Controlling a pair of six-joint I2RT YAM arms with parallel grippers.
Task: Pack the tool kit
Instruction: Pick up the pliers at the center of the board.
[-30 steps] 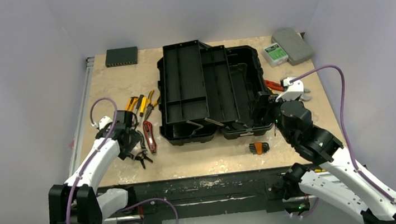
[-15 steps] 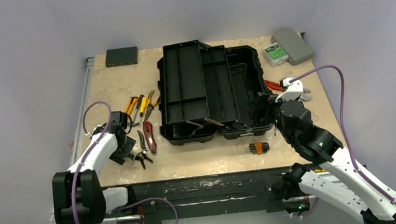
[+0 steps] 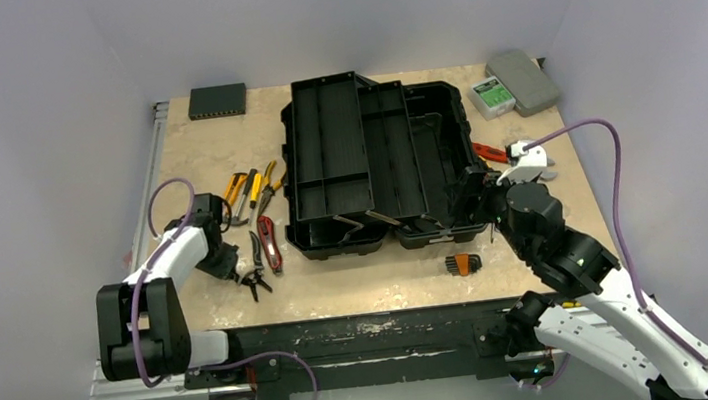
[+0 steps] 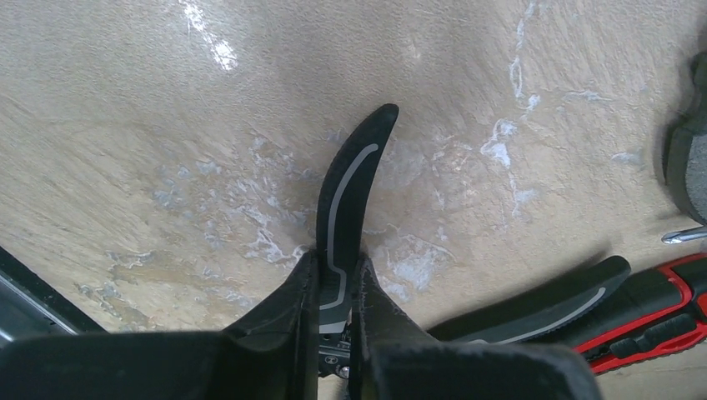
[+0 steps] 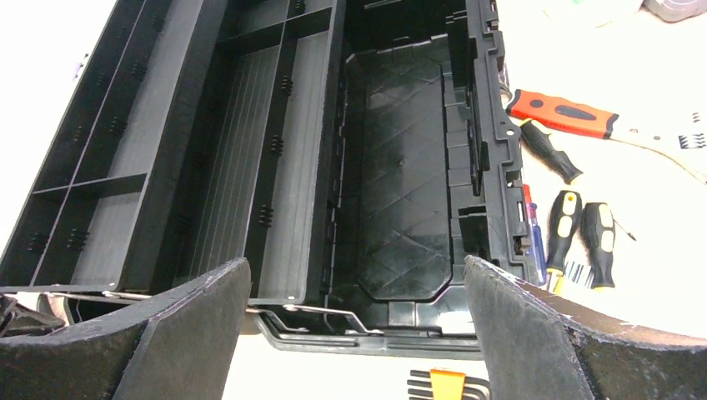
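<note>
Left gripper [image 4: 335, 271]: fingers are pinched tight on a black curved tool handle with a grey stripe [image 4: 354, 175]. Its long axis is aimed straight ahead of the fingers, rounded tip leading, over the beige mottled table [image 4: 150, 117] left of the box. A second black grey-striped handle [image 4: 575, 287] is splayed rightward, with a red-and-black utility knife [image 4: 663, 312] just beside it.

Right gripper [image 5: 354, 271]: held spread wide, nothing gripped, at the near end of the large black plastic toolbox [image 5: 392, 167]. The box is open, ribbed trays and diamond-patterned floor exposed. An orange-and-black hex key set [image 5: 438, 385] is seen just in front. A yellow-and-black screwdriver [image 5: 563, 218] and an orange-handled tool [image 5: 559, 112] are laid to its right.
</note>
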